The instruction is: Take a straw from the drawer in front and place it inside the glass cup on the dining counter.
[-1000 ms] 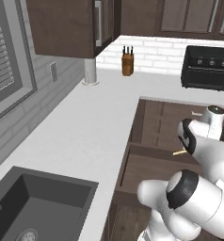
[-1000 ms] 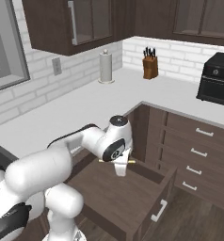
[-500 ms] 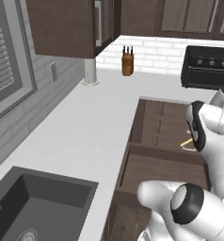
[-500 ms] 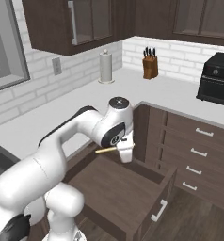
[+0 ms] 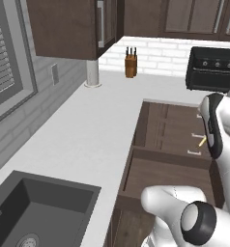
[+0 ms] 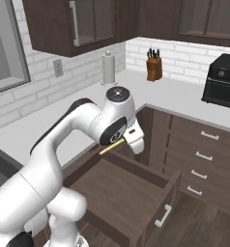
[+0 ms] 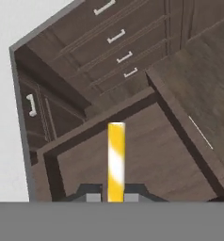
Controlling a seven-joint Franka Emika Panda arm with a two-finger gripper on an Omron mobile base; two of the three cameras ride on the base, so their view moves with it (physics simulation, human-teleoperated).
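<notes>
My gripper (image 6: 125,142) is shut on the thin yellow straw (image 6: 111,148) and holds it in the air above the open drawer (image 6: 118,192). In the hand view the straw (image 7: 116,157) stands up between my two fingertips, with my gripper (image 7: 116,198) over the drawer's bare brown floor (image 7: 147,162). From the left base view a short yellow end of the straw (image 5: 202,141) pokes out beside my arm, above the drawer (image 5: 160,176). The drawer's silver bar handle (image 6: 164,215) faces the room. The glass cup and the dining counter are out of view.
The white L-shaped worktop (image 5: 88,130) runs left of the drawer, with a dark sink (image 5: 35,207) near me. A paper towel roll (image 6: 107,67), a knife block (image 6: 154,67) and a black oven (image 6: 225,79) stand at the back. Narrower drawers (image 6: 199,155) lie to the right.
My arm has risen with the straw held in the gripper. The drawer has stayed open and the base has not moved.
</notes>
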